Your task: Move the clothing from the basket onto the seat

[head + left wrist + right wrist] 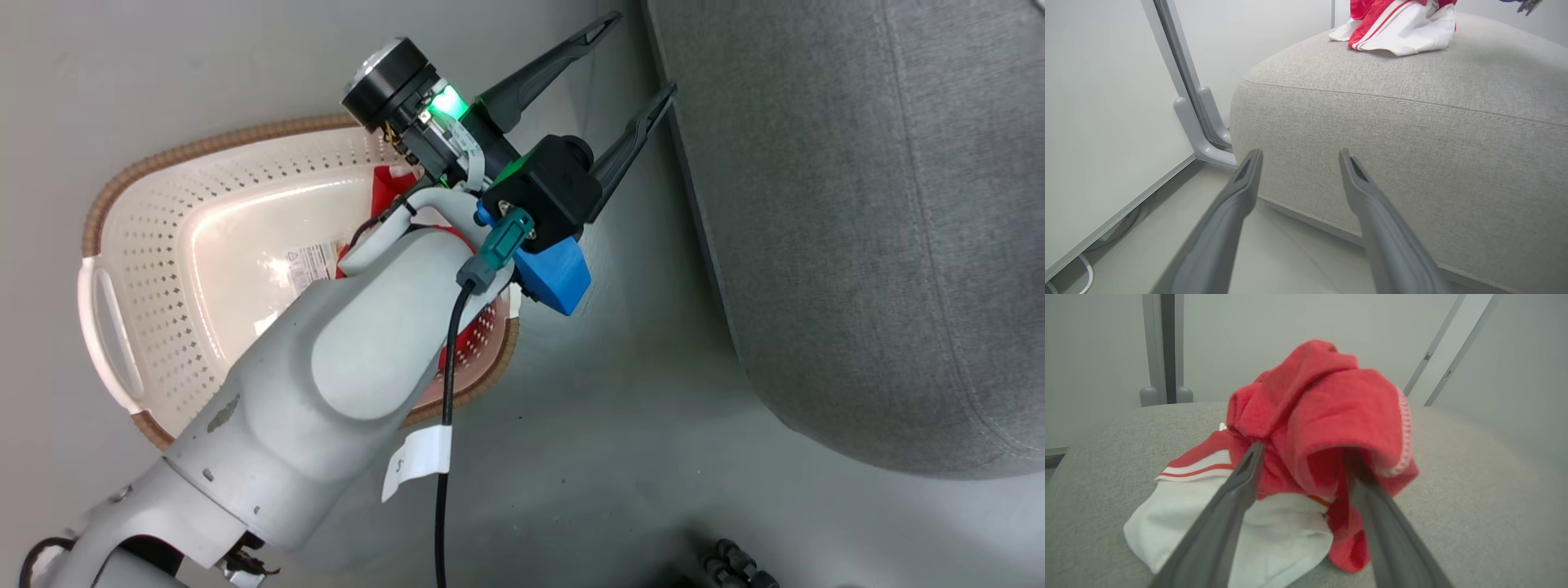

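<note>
Head view: the left arm (359, 359) reaches across the basket (204, 147). Its left claw (638, 57) is spread wide and empty, with the fingers pointing at the seat (857, 204). A red garment (390, 186) lies in the basket, mostly hidden under the arm.

Left wrist view: the wide claw faces the seat's side. Red-and-white clothing (1404, 28) lies on top of the seat.

Right wrist view: the right claw (1302, 454) sits low over the seat with its fingers spread. One tip is under a red fold of the bunched clothing, and a white panel lies flat on the seat.

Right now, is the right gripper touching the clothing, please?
Touching: in the right wrist view, the red clothing drapes over one finger of the open right gripper, hiding its tip.
</note>
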{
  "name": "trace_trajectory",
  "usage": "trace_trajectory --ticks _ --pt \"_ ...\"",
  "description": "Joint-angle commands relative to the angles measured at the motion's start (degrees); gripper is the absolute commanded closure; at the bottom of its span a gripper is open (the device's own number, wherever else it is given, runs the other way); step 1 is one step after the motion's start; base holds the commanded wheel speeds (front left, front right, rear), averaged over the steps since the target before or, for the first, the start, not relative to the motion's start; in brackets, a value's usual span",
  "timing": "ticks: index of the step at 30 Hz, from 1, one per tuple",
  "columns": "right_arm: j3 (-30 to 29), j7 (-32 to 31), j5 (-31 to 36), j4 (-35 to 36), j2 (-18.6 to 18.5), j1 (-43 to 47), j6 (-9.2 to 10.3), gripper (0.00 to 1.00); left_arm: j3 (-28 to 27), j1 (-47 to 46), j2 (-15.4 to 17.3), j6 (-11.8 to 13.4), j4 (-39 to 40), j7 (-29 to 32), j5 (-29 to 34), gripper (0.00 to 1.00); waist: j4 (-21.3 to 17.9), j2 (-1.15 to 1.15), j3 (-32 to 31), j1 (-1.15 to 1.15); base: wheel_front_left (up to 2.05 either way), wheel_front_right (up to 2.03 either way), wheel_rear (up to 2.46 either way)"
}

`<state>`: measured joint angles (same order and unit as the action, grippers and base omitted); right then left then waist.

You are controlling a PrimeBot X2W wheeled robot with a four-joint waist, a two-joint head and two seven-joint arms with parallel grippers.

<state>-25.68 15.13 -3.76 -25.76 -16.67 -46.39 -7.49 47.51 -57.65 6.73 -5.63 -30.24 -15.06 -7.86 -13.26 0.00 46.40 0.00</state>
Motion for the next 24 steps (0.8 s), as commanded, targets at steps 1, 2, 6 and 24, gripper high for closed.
trace_trajectory --ticks 1,2,6,24 --pt "-0.24 0.02 0.03 1.03 0.74 2.37 -0.01 0.00 -0.05 0.80 -0.14 0.21 0.22 -0.17 -0.24 0.00 -0.03 0.00 -1.51 0.00 0.00 0.00 0.00" --pt "-0.61 0.03 0.23 1.88 1.40 3.80 -0.01 0.00 -0.03 1.30 -0.19 0.24 0.25 -0.17 -0.44 0.00 -0.06 0.00 -2.44 0.00 0.00 0.00 0.00" --pt "-1.20 0.03 1.00 4.88 2.85 9.59 -0.01 0.00 -0.58 3.20 -0.46 0.51 0.82 -0.17 -1.22 0.00 0.16 0.00 -6.45 0.00 0.00 0.00 0.00" --pt "14.32 0.03 2.04 15.40 5.60 22.27 -0.01 0.00 -18.08 22.30 1.85 6.15 9.65 -0.17 -5.52 0.00 6.74 0.00 -26.02 0.00 0.00 0.00 0.00"
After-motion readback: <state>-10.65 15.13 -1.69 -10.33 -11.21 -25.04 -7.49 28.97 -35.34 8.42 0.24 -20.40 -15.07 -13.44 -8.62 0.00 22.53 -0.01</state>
